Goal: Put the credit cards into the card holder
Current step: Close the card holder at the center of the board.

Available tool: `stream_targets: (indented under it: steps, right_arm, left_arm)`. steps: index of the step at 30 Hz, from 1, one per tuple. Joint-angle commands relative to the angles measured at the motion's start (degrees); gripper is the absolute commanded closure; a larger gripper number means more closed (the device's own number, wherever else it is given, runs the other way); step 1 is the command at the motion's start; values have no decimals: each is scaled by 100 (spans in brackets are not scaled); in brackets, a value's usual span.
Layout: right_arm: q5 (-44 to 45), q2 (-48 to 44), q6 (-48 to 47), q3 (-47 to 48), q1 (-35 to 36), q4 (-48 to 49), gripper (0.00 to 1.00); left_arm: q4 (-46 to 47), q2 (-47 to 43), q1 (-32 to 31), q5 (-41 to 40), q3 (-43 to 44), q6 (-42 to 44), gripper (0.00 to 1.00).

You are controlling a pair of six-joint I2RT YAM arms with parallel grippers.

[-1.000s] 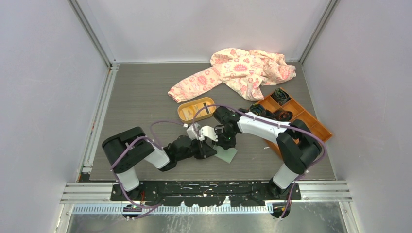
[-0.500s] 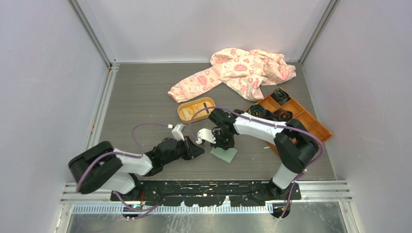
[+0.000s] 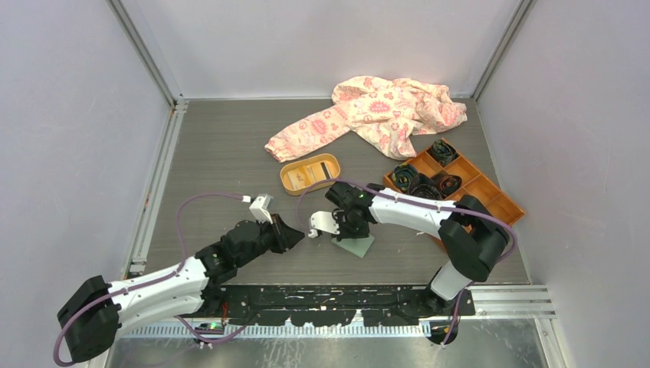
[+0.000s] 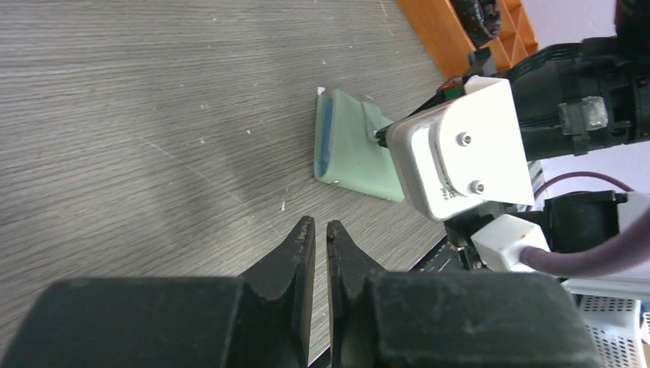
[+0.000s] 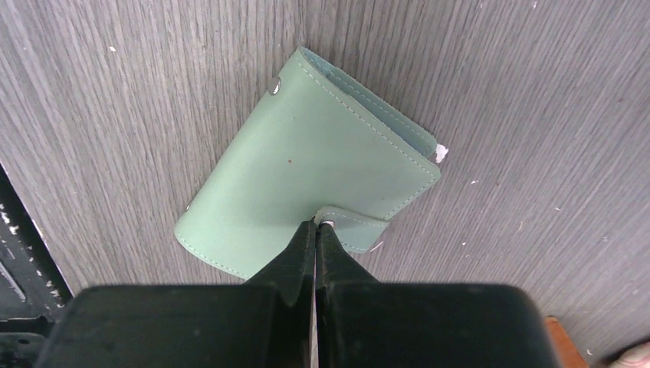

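Top view: green wallet (image 5: 306,184) lies flat on the table (image 3: 222,153), toward 6 o'clock, near the front edge. It is folded shut, strap with its snap tab (image 5: 356,222) wrapped over the open edge.

Right gripper (image 5: 316,224): fingers pressed together, tips down at the snap tab. Whether they nip the tab or only bear on it, I cannot tell.

Left gripper (image 4: 320,226): fingers nearly together, thin slit between, nothing in it. It hangs at 9 o'clock of the wallet, near but apart.

Oval tray (image 3: 285,178) sits at 11 o'clock of the wallet. A pale flat piece with a dark stripe lies in it, probably a card (image 3: 310,173); how many, too small to tell.

A small white corner pokes from the wallet's edge beside the strap. It may be a card already inside, not certain.

Judgement: end of the task. Neither gripper carries a card. Left to do: finish pressing the snap shut, move away.
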Motion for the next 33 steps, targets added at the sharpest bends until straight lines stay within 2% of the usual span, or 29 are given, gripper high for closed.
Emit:
stream_targets:
  steps: [1,11,14,17,20,23,28,30,33]
  right_arm:
    - [158,706,66,-894,94,333,99]
    - [360,605,426,-951,211,692,97]
    - [386,322,759,-613,73,763,73]
    - [213,-91,976,-209,-356,668,62]
    - [-121,-633,1145,101,-808,540,53]
    - [-252,-1308,1108,228,-1155,549,38]
    - [-439,-2296,1310,509,-1995,717,3]
    - [-467,-2636,1813,683,-2432,969,0]
    - [778,-2781,3292,1298,-2781,1145,0]
  left_arm:
    - [-481,-207,22,-189,185,168,88]
    - [-519,-319,20,-158,189,173,88]
    - [-467,-332,20,-87,179,184,86]
    - [-393,-391,12,-2,162,256,81]
    - [-498,-573,28,28,235,413,65]
    - [-869,-896,49,-23,409,633,46]
    - [-1951,-1286,288,94,1233,1233,25]
    - [-2411,-1249,531,271,1739,1537,20]
    - [-2901,-921,1157,1093,2545,1794,17]
